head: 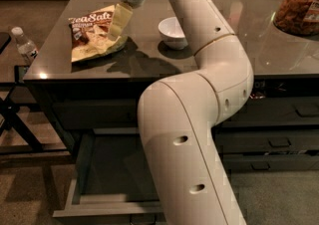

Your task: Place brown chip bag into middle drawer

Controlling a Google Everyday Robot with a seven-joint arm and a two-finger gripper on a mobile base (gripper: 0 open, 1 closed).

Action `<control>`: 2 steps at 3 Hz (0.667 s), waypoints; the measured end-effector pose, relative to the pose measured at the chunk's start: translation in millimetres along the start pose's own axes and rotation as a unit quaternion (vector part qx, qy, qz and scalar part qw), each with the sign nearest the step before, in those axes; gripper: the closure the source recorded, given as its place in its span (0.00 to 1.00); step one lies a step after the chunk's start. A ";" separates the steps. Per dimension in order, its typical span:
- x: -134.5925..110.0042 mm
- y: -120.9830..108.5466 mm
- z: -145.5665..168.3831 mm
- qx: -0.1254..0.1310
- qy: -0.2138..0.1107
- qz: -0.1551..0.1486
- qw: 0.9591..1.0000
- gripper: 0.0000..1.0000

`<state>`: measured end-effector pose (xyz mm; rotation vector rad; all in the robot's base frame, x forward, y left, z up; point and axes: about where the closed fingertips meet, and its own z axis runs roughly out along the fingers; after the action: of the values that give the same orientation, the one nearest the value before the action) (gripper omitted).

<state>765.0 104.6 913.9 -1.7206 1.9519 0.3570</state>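
Pale end effector [115,34] hangs tip-down over the right edge of the crinkly brown chip bag [87,35], which lies flat at the front left of the dark glossy surface [259,55]. Whether it is apart or together I cannot tell. Below, the wide dark grey middle drawer [114,174] stands pulled open.

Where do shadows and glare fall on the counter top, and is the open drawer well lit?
Camera view: dim, warm light; the gripper, over the right part of the brown chip bag, and the arm shade the counter top right of the bag; bright glare sits at its front left corner; the open middle drawer lies in shade.
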 end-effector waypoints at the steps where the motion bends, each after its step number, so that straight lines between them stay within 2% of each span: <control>1: 0.0 -5.7 10.6 0.007 0.004 0.008 1.000 0.00; 2: 1.1 -6.2 23.0 0.001 0.006 0.014 1.000 0.00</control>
<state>775.6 114.4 894.9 -1.6987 1.9865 0.3573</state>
